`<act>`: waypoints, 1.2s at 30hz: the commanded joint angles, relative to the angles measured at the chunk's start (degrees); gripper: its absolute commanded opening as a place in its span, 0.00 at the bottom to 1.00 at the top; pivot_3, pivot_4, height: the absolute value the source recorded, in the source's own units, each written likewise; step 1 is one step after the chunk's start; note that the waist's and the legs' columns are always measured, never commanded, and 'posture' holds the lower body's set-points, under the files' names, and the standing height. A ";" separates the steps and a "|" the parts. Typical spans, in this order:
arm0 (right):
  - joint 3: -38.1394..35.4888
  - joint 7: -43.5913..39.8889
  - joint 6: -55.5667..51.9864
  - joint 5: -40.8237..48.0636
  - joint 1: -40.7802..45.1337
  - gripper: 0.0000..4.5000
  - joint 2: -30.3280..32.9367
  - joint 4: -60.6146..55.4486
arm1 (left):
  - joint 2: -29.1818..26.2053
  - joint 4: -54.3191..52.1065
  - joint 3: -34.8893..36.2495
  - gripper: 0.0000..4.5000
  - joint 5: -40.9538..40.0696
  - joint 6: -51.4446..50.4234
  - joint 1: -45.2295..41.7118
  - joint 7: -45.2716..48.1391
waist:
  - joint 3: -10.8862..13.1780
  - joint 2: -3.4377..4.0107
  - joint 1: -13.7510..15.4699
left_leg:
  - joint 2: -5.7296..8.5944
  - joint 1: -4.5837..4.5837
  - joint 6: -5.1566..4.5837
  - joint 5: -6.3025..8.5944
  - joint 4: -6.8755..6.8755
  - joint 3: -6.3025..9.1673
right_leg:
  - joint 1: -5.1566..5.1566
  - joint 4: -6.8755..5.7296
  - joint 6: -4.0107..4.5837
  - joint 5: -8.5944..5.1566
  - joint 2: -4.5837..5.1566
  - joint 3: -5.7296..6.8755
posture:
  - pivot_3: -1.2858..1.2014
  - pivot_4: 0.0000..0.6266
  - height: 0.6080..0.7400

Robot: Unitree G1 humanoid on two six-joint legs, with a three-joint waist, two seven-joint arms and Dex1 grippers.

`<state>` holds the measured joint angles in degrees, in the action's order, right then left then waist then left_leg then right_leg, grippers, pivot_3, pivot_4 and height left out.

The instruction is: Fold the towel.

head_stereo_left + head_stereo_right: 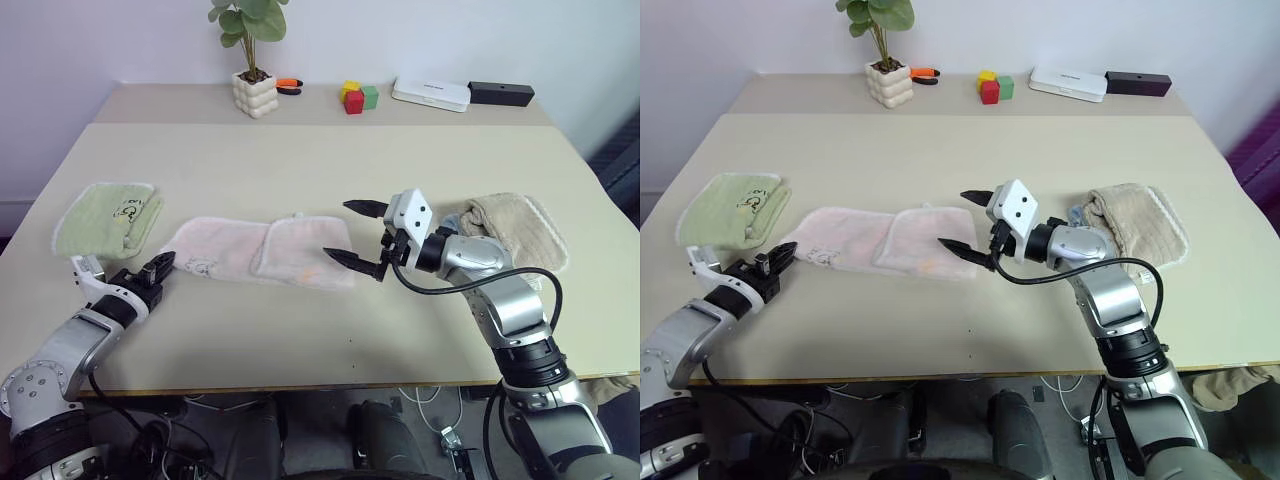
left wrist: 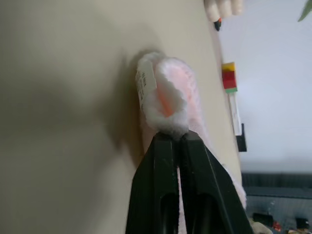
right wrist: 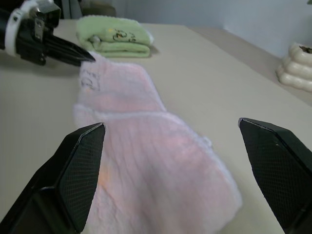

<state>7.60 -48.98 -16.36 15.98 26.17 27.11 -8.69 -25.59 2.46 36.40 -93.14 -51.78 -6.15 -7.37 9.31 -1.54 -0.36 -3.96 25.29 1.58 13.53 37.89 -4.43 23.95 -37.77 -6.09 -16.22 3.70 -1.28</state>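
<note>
The pale pink towel [image 1: 255, 250] lies on the bench [image 1: 320, 170], its right half already folded over. The left gripper [image 1: 158, 268] has its fingers pinched tight on the towel's left edge; the right gripper [image 1: 361, 234] hovers over the folded end, fingers spread wide and empty. Best to lift the pinched edge just clear — then carry it level across, keeping the corners square.

No word, brand or number can be read anywhere. The towel [image 1: 258, 250] carries a small dark printed mark near its left corner, too small to make out, and a white sewn-in tag [image 2: 144, 86] at its pinched edge bears tiny print that is illegible. The light green folded towel [image 3: 116, 35] shows a dark line-drawn figure with a few unreadable characters beside it.
</note>
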 commanded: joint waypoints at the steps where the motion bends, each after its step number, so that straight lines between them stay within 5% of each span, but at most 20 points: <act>1: -4.89 -2.77 1.98 1.29 -2.73 1.00 4.78 -0.84 | -0.53 -5.95 -0.98 0.01 -2.01 -0.18 -1.14 4.46 | 0.01 -0.02 0.33 | 0.01 0.01 0.00 0.00 0.00 0.00 | -0.02 0.05 0.02 -0.01 0.01 0.00 | 0.52 0.24 0.96; 7: -12.14 -9.46 3.21 5.65 -10.20 1.00 13.29 -2.05 | -1.11 -14.96 -8.15 0.01 2.63 0.60 -6.38 13.27 | 0.02 0.00 1.11 | 0.02 -0.02 0.00 0.00 0.01 0.04 | -0.23 0.36 0.18 -0.06 -0.01 0.04 | 0.52 0.24 0.96; 20: -15.45 -5.06 -1.77 9.78 -10.56 1.00 13.44 -6.77 | 2.78 -10.01 -34.14 0.01 25.80 0.55 -20.88 33.39 | 0.03 0.04 1.00 | 0.05 -0.30 -0.05 0.04 -0.08 0.04 | -0.56 0.64 0.19 -0.04 -0.06 -0.01 | 0.52 0.24 0.96; 36: -17.25 -1.48 -1.06 9.08 -13.72 1.00 13.98 -9.13 | 9.11 -1.41 -44.51 0.01 42.70 0.28 -22.75 46.45 | 0.04 0.05 1.00 | 0.05 -0.27 -0.09 0.05 -0.05 0.07 | -0.56 0.65 0.18 -0.04 -0.06 0.00 | 0.52 0.24 0.96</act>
<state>-7.97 -51.02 -18.34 24.98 12.10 40.75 -15.72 -15.92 3.76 -6.29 -51.94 -51.42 -28.49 36.28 9.35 -1.49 0.64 -3.91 25.02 1.49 13.59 37.84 -4.35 23.39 -37.13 -5.91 -16.26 3.64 -1.28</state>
